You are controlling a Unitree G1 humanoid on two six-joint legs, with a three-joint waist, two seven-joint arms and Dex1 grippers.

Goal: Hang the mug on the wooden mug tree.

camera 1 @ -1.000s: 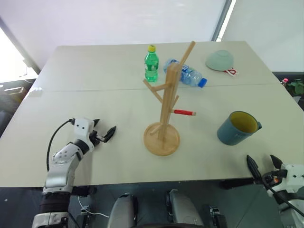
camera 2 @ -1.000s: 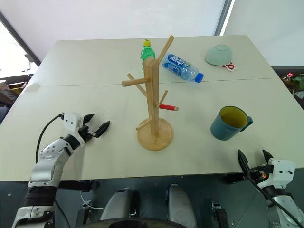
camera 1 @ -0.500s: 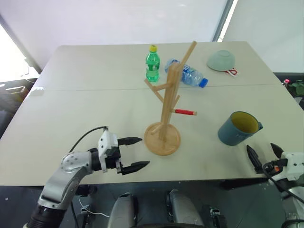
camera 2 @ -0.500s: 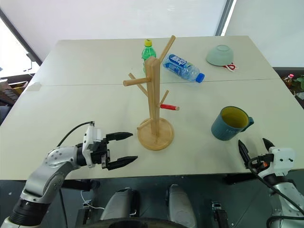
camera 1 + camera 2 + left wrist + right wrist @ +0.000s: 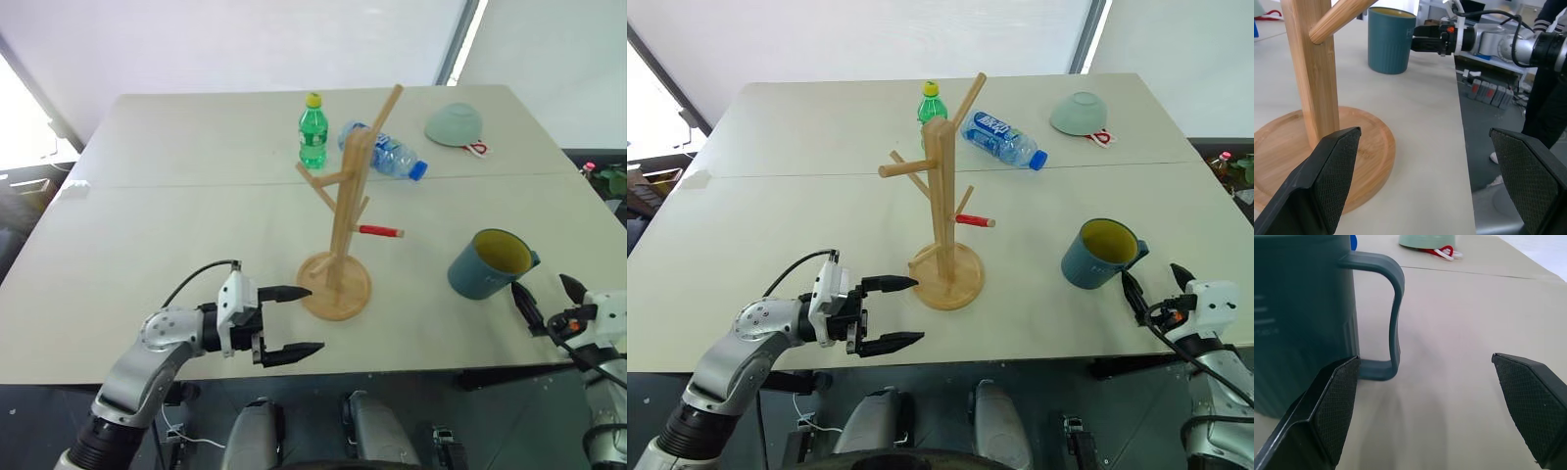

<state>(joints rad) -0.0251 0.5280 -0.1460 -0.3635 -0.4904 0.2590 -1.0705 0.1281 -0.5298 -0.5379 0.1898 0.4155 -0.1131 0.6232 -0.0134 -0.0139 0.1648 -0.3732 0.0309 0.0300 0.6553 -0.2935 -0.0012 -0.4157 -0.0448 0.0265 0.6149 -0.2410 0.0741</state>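
While the blue-grey mug [image 5: 488,262] stands upright to the right of the wooden mug tree [image 5: 341,217], the right gripper [image 5: 549,298] gapes empty just beside its handle, and the left gripper [image 5: 292,320] spreads wide near the tree's base.

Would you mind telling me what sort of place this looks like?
Probably a robot test room, not a kitchen: a large plain table with a few staged props, plus cabling and equipment beyond its edge.
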